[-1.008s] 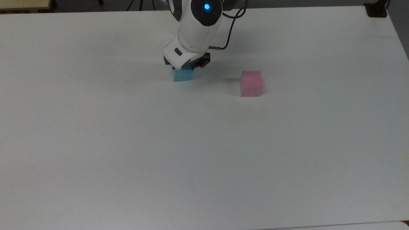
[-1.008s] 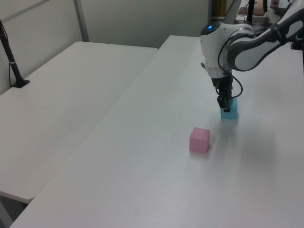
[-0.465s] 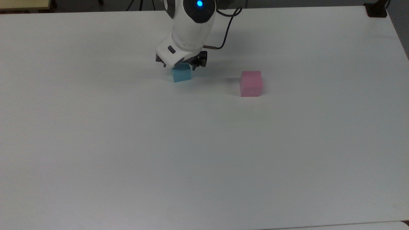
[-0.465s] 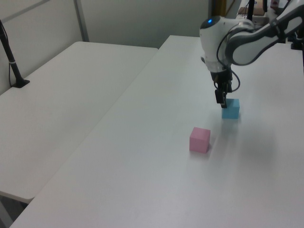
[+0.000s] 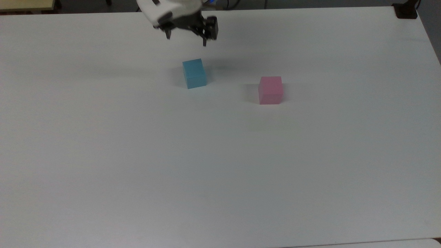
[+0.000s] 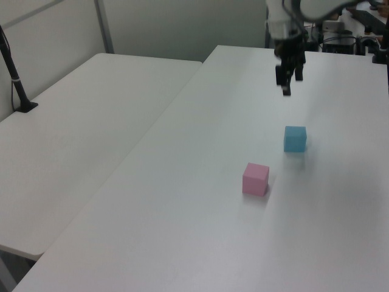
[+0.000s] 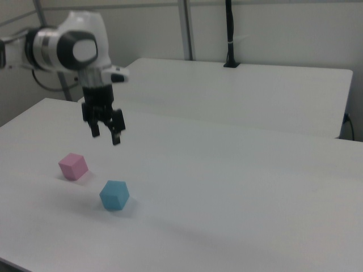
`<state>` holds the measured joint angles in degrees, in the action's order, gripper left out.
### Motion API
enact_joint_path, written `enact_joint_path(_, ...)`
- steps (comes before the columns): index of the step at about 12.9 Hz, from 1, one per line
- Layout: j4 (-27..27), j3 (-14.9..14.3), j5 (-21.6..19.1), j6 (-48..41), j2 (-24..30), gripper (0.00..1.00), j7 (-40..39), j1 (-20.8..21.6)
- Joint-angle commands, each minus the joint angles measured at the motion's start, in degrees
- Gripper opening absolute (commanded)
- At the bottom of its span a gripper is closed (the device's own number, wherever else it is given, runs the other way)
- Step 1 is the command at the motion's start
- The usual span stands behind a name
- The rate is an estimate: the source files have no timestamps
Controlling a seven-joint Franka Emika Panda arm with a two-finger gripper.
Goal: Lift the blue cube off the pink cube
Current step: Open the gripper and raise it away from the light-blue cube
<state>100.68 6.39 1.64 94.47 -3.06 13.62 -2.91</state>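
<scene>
Hanging above the white table (image 5: 103, 155), the gripper (image 5: 186, 38) has its fingers spread wide and grips nothing. Below it, well clear of the fingertips, sits the blue cube (image 5: 194, 73), with the pink cube (image 5: 270, 90) further off, apart from it.

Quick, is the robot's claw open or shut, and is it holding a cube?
Gripper: open, holding nothing, raised above the blue cube, which sits on the table.

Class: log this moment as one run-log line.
blue cube: on table, apart from pink cube | gripper: open, raised, empty
</scene>
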Motion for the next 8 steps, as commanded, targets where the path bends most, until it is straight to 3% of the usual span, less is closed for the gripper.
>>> enact_joint_path(1, -10.57, -5.94, -4.27, -9.72, 0.77, 1.0, -1.23, 1.15)
enact_joint_path(3, -11.91, -7.69, -3.58, -10.01, 1.65, 1.0, -1.32, 1.15)
enact_joint_path(6, -11.91, -7.88, -0.25, -9.83, 2.44, 1.0, -9.03, 1.15)
enact_joint_path(8, -11.91, -7.97, 1.52, -9.04, 2.44, 1.0, -10.19, 1.15)
